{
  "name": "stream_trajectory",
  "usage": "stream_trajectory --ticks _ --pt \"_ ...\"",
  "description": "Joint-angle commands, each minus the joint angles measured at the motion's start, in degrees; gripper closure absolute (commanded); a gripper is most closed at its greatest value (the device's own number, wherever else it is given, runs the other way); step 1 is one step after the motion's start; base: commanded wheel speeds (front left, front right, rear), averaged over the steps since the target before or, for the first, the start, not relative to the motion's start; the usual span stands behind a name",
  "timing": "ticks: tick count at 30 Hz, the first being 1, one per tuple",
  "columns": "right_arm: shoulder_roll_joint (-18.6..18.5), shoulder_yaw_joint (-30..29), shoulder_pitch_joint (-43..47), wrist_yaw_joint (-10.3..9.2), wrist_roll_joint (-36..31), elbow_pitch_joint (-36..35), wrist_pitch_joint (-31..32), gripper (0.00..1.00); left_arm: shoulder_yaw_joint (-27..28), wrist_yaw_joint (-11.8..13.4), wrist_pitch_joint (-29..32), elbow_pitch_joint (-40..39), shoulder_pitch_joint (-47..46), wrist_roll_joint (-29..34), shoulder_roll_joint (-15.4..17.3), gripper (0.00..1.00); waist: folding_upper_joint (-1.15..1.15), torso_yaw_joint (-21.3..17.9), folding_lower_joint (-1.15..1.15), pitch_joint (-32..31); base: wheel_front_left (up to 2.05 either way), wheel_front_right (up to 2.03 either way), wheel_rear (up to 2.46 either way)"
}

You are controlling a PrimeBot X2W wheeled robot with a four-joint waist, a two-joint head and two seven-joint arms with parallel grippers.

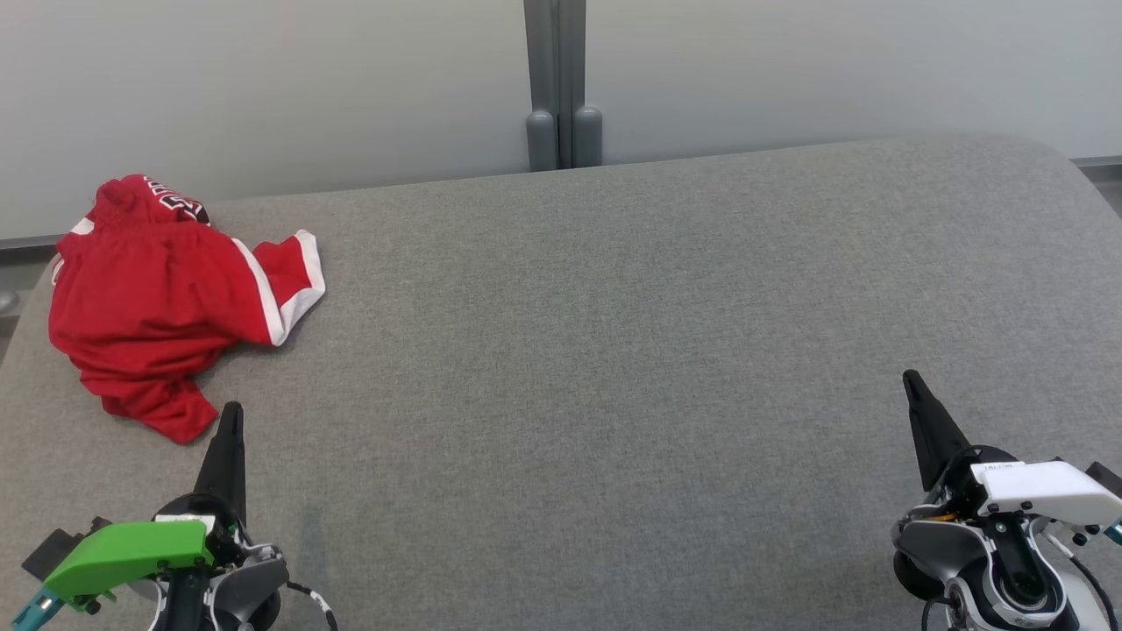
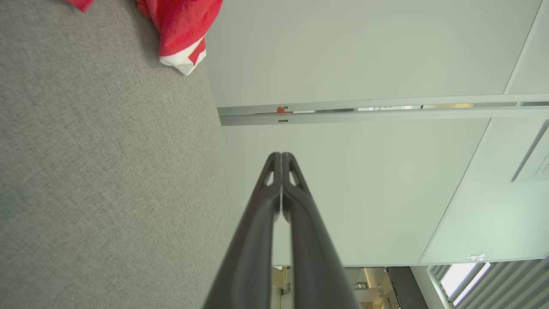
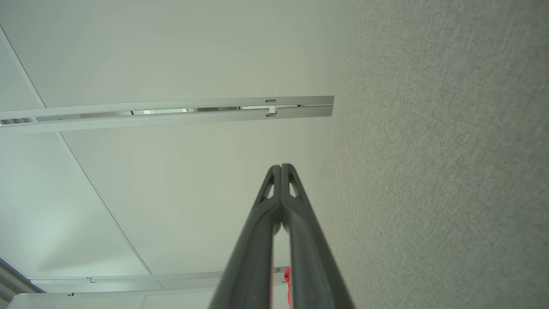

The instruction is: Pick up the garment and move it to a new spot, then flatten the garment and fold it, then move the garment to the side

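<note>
1. The red garment (image 1: 162, 298) lies in a crumpled heap at the far left corner of the grey desk (image 1: 614, 368), just in front of the pale partition wall (image 1: 263, 88).
2. Its long axis runs roughly from the desk's far edge toward the near side. A bunched end with black-and-white lettering sits farthest away, and a rumpled red lobe points toward the robot.
3. A flap with a white band along its edge sticks out sideways, pointing right toward the middle of the desk. In the left wrist view this flap lies close to the desk's far edge.
4. The left gripper (image 1: 231, 410) is at the near left, its tip just beside the garment's nearest lobe but apart from it. Its jaws are pressed together with nothing between them.
5. The right gripper (image 1: 912, 379) is at the near right, well apart from the garment. Its jaws are likewise closed tight and empty.
6. A grey post (image 1: 561, 79) divides the wall behind the desk's far edge.
</note>
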Motion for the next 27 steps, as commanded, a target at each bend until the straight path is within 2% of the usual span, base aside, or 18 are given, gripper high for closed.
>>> stream_trajectory --ticks 1,13,14,18,27 --pt "-0.2 0.0 -0.4 0.03 0.4 -0.3 0.1 1.0 0.1 -0.3 0.1 -0.1 -0.7 -0.2 0.0 1.0 0.0 0.0 0.0 0.0 0.0 0.0 0.0" --pt "-0.2 0.0 -0.4 0.03 0.4 -0.3 0.1 1.0 0.1 -0.3 0.1 -0.1 -0.7 -0.2 0.0 1.0 0.0 0.0 0.0 0.0 0.0 0.0 0.0" --pt "0.0 0.0 0.0 0.0 0.0 0.0 0.0 0.0 0.0 0.0 0.0 0.0 0.0 0.0 0.0 0.0 0.0 0.0 0.0 0.0 0.0 0.0 0.0" --pt "0.5 0.2 1.6 -0.01 -0.1 2.0 -0.1 0.0 -0.3 0.1 -0.1 2.0 1.6 0.0 -0.4 0.0 0.0 0.0 0.0 0.0 0.0 0.0 0.0" --pt "0.4 1.6 2.1 -0.01 -1.6 1.2 -2.7 0.0 -2.3 0.1 -2.7 0.5 2.5 1.8 -0.4 0.0 0.0 0.0 0.0 0.1 0.0 0.0 0.0"
